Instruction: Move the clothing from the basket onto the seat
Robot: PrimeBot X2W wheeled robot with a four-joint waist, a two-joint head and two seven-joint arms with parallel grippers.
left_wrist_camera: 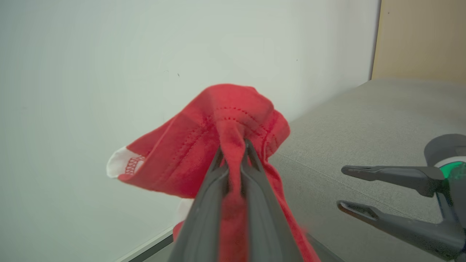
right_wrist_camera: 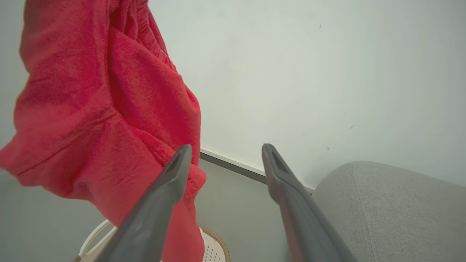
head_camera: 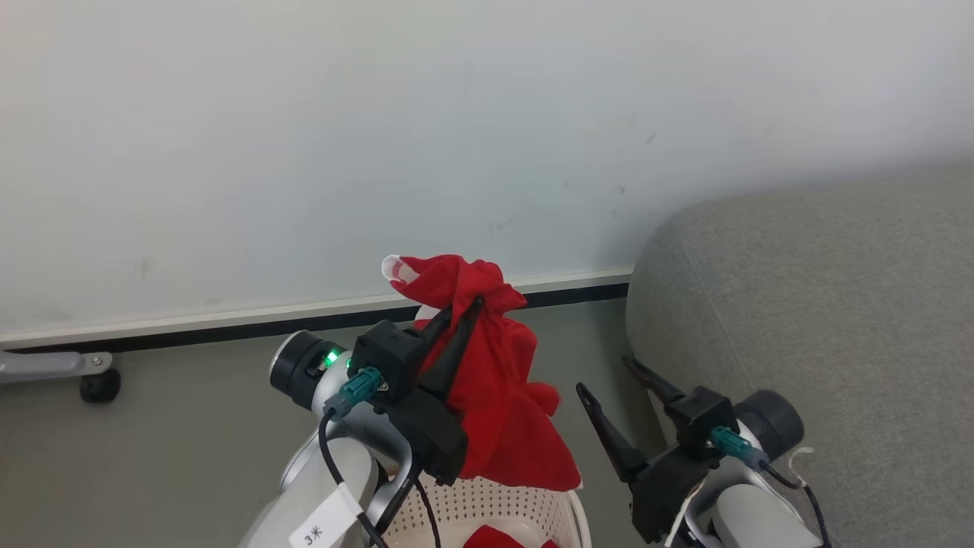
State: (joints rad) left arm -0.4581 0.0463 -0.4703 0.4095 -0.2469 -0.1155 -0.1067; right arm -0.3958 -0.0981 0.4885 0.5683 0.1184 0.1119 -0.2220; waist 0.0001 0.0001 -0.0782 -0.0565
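My left gripper [head_camera: 466, 306] clenched on the clothing [head_camera: 506, 411], fabric hanging from its tips over the basket [head_camera: 502, 502], right gripper [head_camera: 606, 374] spread empty near the seat [head_camera: 822, 304].

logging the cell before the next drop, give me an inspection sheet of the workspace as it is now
surface: grey seat right of the basket; no clothing on the part in view
job's things: red garment hangs above the basket; more red cloth lies inside
clutter: nothing seen
grippers: left gripper shut on the red garment; right gripper open, holding nothing
cables: black cable loops along the left arm
surroundings: pale wall, grey floor, a caster wheel at far left
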